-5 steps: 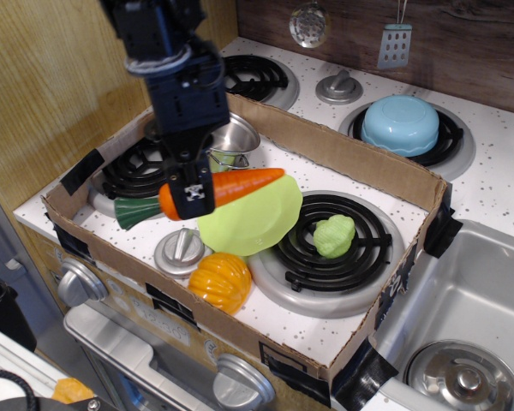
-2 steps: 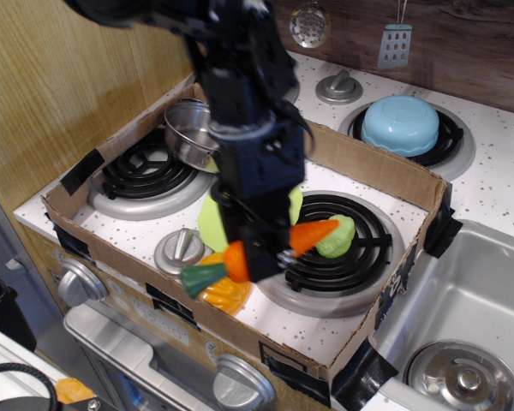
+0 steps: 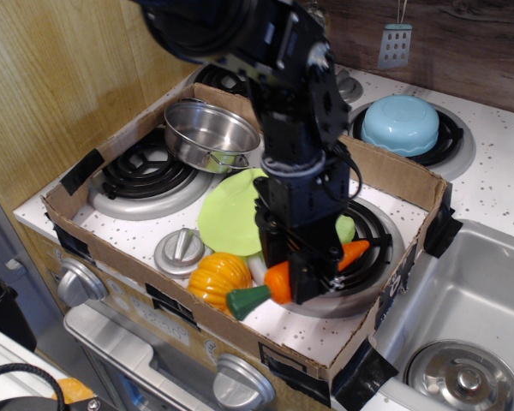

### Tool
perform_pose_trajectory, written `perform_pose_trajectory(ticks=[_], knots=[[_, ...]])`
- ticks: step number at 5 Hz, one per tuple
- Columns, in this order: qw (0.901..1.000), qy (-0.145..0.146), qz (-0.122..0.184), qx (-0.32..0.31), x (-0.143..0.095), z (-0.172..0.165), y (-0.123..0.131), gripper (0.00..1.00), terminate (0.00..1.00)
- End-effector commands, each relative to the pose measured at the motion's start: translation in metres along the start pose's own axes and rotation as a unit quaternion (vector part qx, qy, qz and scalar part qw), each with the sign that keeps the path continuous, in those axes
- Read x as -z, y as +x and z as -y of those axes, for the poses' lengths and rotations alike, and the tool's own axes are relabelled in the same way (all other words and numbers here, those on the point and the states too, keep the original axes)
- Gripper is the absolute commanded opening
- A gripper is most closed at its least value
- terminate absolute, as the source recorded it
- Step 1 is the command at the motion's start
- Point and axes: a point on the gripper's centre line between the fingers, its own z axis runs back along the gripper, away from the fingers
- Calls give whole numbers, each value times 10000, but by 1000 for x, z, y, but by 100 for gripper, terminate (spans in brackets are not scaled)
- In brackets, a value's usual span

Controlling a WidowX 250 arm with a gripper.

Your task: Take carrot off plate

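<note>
My gripper (image 3: 307, 276) is shut on the orange carrot (image 3: 279, 281) and holds it over the front right burner (image 3: 373, 257). The carrot's dark green stem end (image 3: 247, 300) points front left, its tip (image 3: 356, 250) back right. The lime-green plate (image 3: 229, 214) lies to the left, with nothing on it, partly behind my arm. The carrot is off the plate and just right of the orange pumpkin (image 3: 218, 280).
A steel pan (image 3: 210, 134) sits at the back edge of the front left burner. A green vegetable (image 3: 346, 229) is mostly hidden behind my gripper. A cardboard wall (image 3: 394, 175) rings the stove area. A light blue bowl (image 3: 399, 124) is at the back right, the sink (image 3: 471, 308) at the right.
My gripper has carried the carrot from above the plate's left side to the right and forward, now low over the front right burner. The plate is left bare.
</note>
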Motion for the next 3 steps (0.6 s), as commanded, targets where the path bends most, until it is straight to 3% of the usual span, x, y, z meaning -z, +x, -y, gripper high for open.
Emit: perform_pose_trajectory(ticks=[1,2,3], knots=[[9997,78,198,-109,-1,-5,22,0,0],[9993,233,242,-183,-1,3,20,0,0],[9982,417,302,-319,-8,13,22,100,0]])
